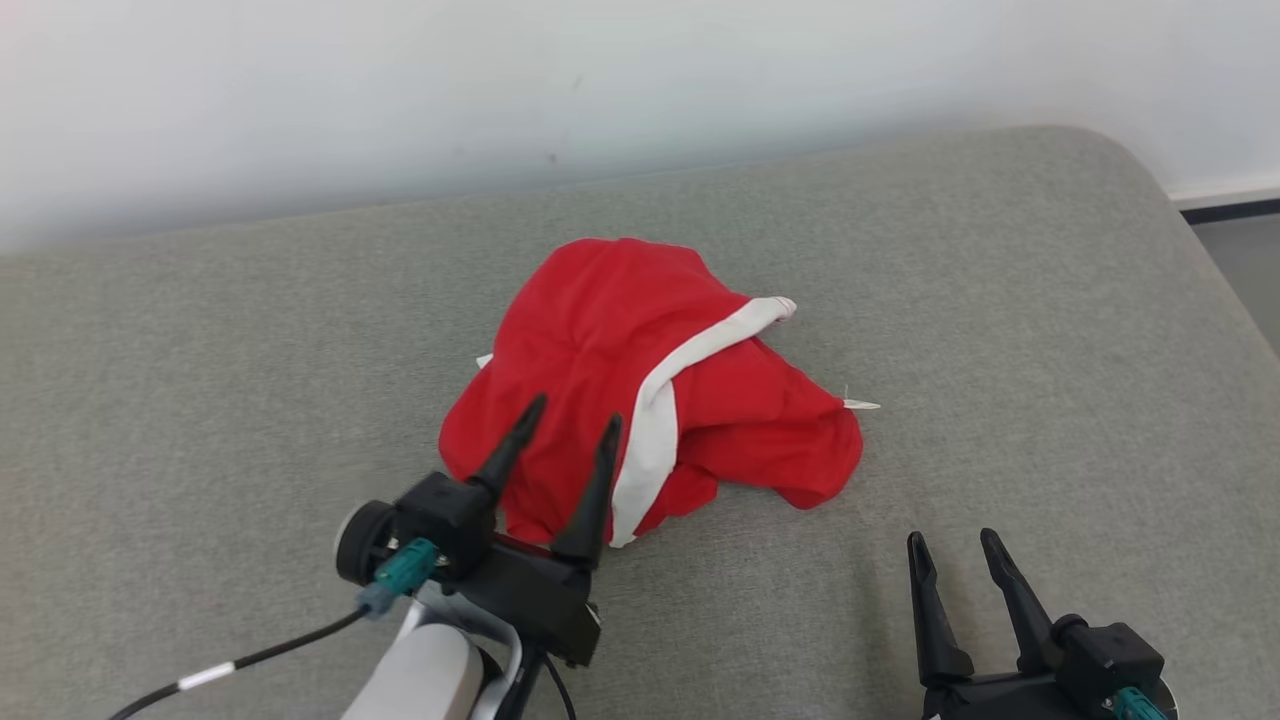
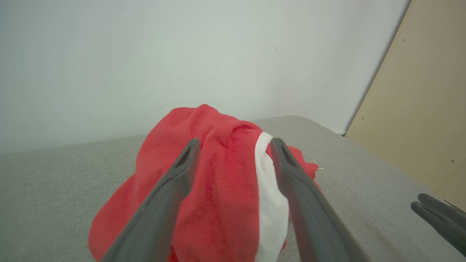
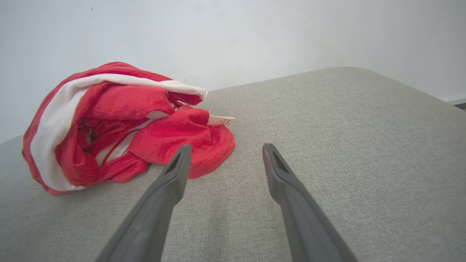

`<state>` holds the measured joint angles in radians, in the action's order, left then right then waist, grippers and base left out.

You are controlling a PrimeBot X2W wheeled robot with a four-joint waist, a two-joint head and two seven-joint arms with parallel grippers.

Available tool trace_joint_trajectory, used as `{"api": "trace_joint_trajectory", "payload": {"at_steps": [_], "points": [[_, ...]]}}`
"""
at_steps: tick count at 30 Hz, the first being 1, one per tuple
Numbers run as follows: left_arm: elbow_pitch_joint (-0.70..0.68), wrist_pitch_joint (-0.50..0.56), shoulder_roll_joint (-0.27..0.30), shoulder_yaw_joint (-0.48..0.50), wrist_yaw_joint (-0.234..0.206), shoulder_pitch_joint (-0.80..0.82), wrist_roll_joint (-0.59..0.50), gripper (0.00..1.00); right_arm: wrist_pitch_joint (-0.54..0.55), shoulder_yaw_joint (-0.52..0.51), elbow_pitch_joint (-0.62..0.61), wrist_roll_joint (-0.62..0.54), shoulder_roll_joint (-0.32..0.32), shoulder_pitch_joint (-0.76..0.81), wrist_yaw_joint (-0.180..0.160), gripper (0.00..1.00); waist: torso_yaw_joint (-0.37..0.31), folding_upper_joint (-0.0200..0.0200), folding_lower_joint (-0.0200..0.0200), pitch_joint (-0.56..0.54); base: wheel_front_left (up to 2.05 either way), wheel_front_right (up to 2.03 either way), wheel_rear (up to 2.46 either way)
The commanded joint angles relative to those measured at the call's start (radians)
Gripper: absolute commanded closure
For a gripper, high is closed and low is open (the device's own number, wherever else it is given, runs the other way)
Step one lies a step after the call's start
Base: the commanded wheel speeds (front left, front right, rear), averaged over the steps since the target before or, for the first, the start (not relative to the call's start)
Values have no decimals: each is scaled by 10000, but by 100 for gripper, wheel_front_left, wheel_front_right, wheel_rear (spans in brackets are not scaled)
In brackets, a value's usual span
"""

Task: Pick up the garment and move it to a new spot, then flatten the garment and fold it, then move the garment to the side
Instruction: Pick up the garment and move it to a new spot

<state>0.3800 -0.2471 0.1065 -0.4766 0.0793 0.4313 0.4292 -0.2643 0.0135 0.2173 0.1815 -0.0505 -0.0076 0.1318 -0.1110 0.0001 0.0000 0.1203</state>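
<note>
The garment [image 1: 620,360] is a red cloth with a white stripe, lying crumpled in a heap near the middle of the grey cushioned surface [image 1: 1000,330]. My left gripper [image 1: 575,415] stands open over the heap's near edge, its two dark fingers spread with red cloth showing between them. In the left wrist view the garment [image 2: 214,174] rises between the left gripper's [image 2: 235,143] fingers, not pinched. My right gripper [image 1: 950,540] is open at the lower right, apart from the cloth. In the right wrist view the garment [image 3: 123,123] lies to the left of the right gripper [image 3: 225,149].
A white wall [image 1: 600,80] runs along the far edge of the surface. The surface's rounded right corner [image 1: 1130,160] drops to a floor strip [image 1: 1240,260]. A tan panel [image 2: 418,109] stands at the right. A small white tag [image 3: 220,119] sticks out of the garment.
</note>
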Motion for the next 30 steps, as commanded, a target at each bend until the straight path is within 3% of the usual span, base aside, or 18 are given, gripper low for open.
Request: {"api": "trace_joint_trajectory", "payload": {"at_steps": [1, 12, 13, 14, 21, 30], "points": [[99, 31, -52, -76, 10, -65, -78, 0, -4, 26, 21, -3, 7, -61, -21, 0, -122, -1, 0, 65, 0, 0, 0], [2072, 177, -74, -780, -80, 194, -486, 0, -4, 23, 32, 47, 9, -62, -21, 0, -660, -1, 0, 202, 0, 0, 0], [2252, 187, -87, -811, -59, 241, -495, 80, -4, 22, 33, 32, 9, -57, -21, 0, -673, -1, 0, 183, 0, 0, 0], [2387, 137, -119, -811, -33, 295, -478, 100, -4, 13, 33, 11, 9, -42, -21, 0, -677, -1, 0, 162, 0, 0, 0], [2589, -78, -284, -800, 72, 656, -287, 100, -2, -62, -5, -53, 9, 101, -22, 0, -433, -1, 0, -58, 0, 0, 0], [993, 255, -72, -775, 262, 1921, -250, 100, -2, -70, 29, 56, 6, 212, -22, 0, -76, -1, 0, -240, 0, 0, 0]]}}
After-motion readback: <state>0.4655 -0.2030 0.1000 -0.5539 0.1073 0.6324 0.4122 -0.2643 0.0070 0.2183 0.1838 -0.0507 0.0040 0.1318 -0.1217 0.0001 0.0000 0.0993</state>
